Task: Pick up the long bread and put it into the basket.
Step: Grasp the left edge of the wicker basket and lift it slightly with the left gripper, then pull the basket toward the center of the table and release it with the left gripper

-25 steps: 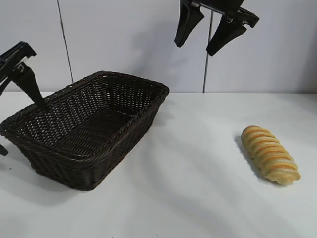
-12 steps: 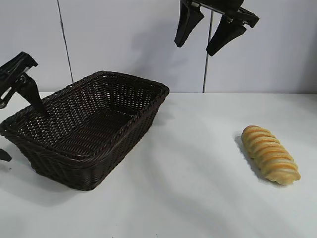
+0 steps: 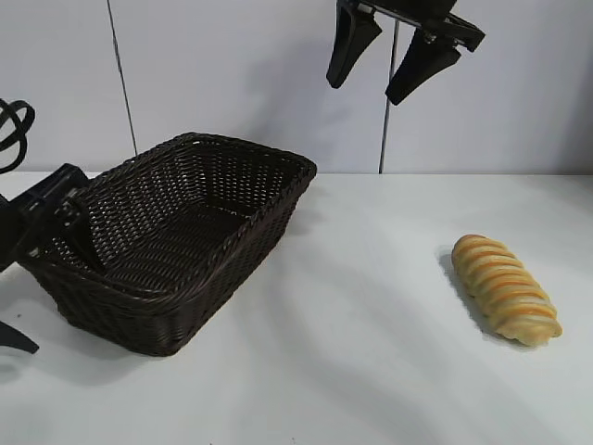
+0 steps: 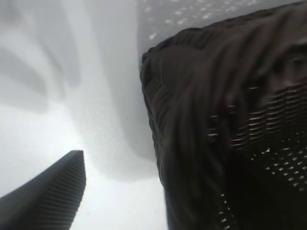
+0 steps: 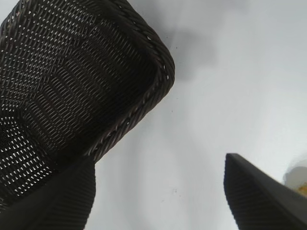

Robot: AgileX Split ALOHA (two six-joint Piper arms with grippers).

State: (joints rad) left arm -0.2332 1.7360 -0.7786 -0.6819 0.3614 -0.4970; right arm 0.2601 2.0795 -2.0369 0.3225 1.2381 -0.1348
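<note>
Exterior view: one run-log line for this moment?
left tool: open, straddling basket wall | right tool: open, high above table | long bread: on table, untouched

left gripper point(image 3: 42, 269): low, fingers parted | right gripper point(image 3: 397, 57): raised high, fingers spread

Long bread point(image 3: 506, 288): golden-tan, elongated, raised crosswise ridges striped orange-brown; lying flat on the white table point(image 3: 371, 371) at the right of the exterior view, angled diagonally, well apart from the basket. Basket point(image 3: 232, 250): large, rectangular, dark-brown woven wicker, sloping sides, braided rim; standing upright at the left, set at a diagonal, nothing visible inside.
</note>
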